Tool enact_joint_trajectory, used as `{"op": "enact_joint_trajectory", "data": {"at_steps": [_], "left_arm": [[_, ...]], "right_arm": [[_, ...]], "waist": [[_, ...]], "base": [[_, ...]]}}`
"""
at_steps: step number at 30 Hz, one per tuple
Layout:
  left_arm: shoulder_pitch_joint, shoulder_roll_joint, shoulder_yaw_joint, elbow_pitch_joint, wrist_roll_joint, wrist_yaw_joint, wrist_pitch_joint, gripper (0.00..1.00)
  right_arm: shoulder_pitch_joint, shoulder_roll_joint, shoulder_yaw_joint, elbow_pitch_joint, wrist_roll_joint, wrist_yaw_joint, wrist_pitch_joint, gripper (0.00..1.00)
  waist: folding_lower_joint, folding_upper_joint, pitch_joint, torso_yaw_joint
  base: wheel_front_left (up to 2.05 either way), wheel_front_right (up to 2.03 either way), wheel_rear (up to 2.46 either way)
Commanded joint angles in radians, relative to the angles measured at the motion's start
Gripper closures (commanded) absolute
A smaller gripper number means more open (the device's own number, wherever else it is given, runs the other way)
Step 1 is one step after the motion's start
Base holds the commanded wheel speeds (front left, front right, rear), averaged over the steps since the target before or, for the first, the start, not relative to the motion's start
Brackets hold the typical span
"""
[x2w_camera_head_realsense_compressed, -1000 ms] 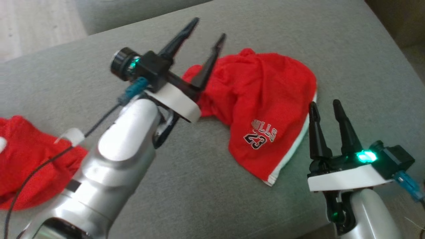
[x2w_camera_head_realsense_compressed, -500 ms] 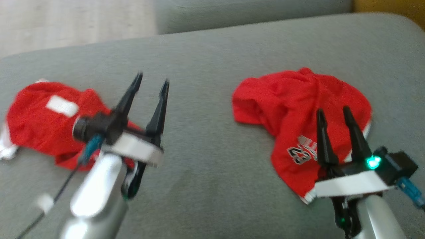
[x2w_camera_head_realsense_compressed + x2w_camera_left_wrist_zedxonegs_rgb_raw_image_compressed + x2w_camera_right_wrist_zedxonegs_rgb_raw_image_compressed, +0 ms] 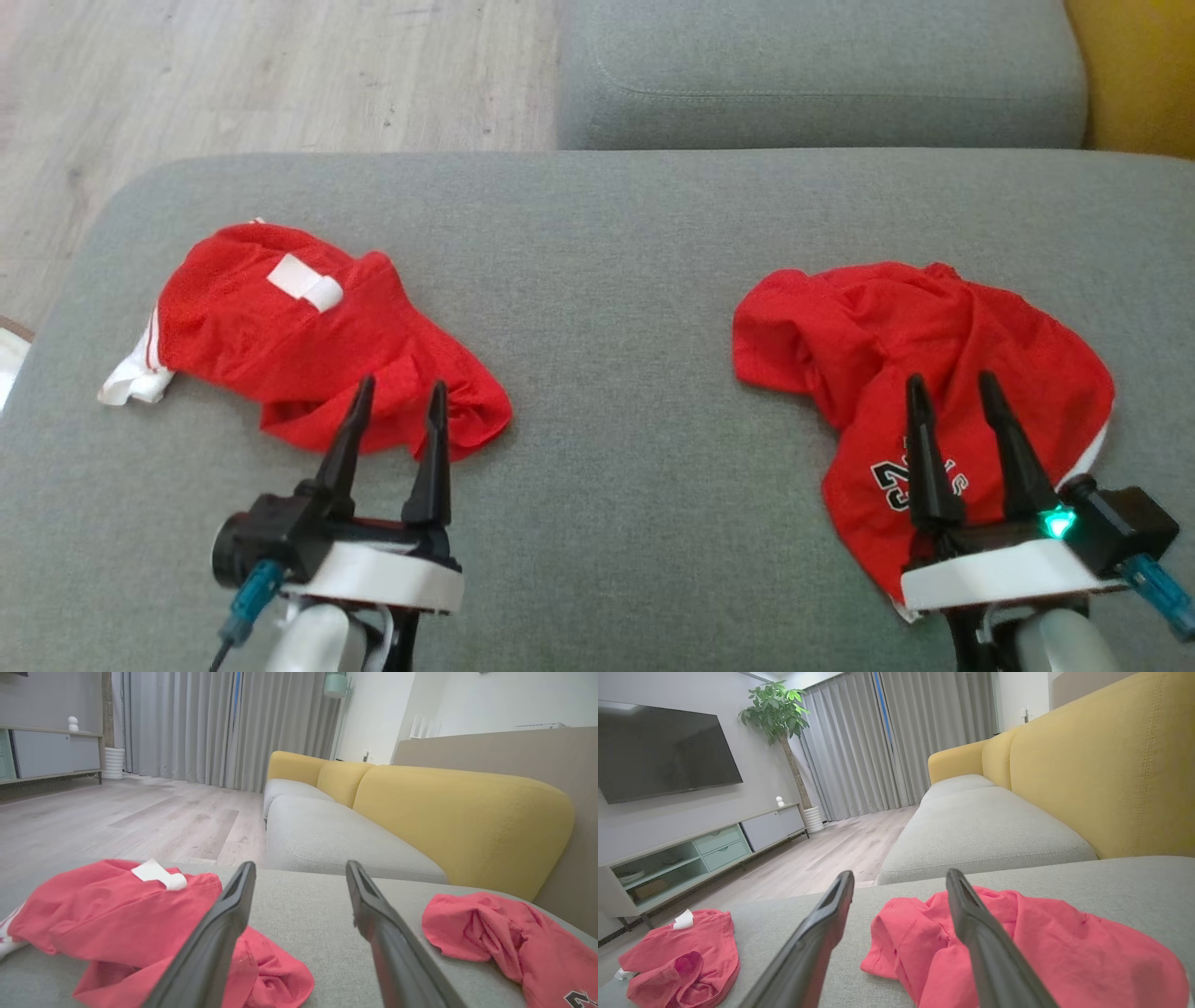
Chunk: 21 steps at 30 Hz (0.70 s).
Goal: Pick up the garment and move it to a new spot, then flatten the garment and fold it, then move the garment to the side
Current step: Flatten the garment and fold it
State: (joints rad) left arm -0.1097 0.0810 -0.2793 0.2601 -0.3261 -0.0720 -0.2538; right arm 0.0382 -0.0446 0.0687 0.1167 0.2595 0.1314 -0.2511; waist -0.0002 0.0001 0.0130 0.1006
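**Jaws wide on both arms, nothing gripped**

Jaws on both arms stand fully spread, and nothing is held between them.

From the head camera, the left gripper (image 3: pixel 400 385) rises at the lower left. Its fingertips overlap the near edge of the tagged garment (image 3: pixel 280 355), a crumpled red mesh piece with a white tag (image 3: pixel 305 281) on top and white trim at its left end. The right gripper (image 3: pixel 951 378) stands at the lower right over the lettered garment (image 3: pixel 887 317), an equally rumpled red heap with dark print and a white hem. Both pieces lie well apart on the grey seat cushion (image 3: pixel 616 308). Whether the fingers touch cloth cannot be told.

In the left wrist view, the tagged garment bunches beneath the left finger, and bare cushion shows through the gap between the fingers. The lettered garment sits off to the right.

In the right wrist view, the lettered garment spreads under and beyond the fingers, folded over itself. The tagged garment lies far left.
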Motion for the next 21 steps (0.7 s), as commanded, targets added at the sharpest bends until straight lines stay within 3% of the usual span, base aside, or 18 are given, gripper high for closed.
{"op": "enact_joint_trajectory", "data": {"at_steps": [1, 7, 21], "left_arm": [[-0.04, -0.007, 0.047, -0.044, 0.015, -0.005, -0.008, 0.0], [-0.041, -0.026, 0.075, -0.048, 0.042, -0.029, -0.008, 0.0], [-0.084, -0.031, 0.036, -0.029, 0.018, -0.051, -0.008, 0.0]], "right_arm": [[-0.018, -0.006, 0.025, -0.026, 0.002, -0.001, -0.011, 0.0], [-0.036, -0.006, 0.008, 0.055, -0.086, -0.001, -0.011, 0.0], [-0.215, -0.006, -0.007, 0.484, -0.251, -0.001, 0.043, 0.0]], "waist": [[0.0002, -0.0001, -0.001, 0.003], [0.0002, -0.0001, 0.018, 0.012], [0.0002, -0.0001, 0.1, 0.054]], "base": [[0.0, 0.0, 0.0], [0.0, 0.0, 0.0], [0.0, 0.0, 0.0]]}}
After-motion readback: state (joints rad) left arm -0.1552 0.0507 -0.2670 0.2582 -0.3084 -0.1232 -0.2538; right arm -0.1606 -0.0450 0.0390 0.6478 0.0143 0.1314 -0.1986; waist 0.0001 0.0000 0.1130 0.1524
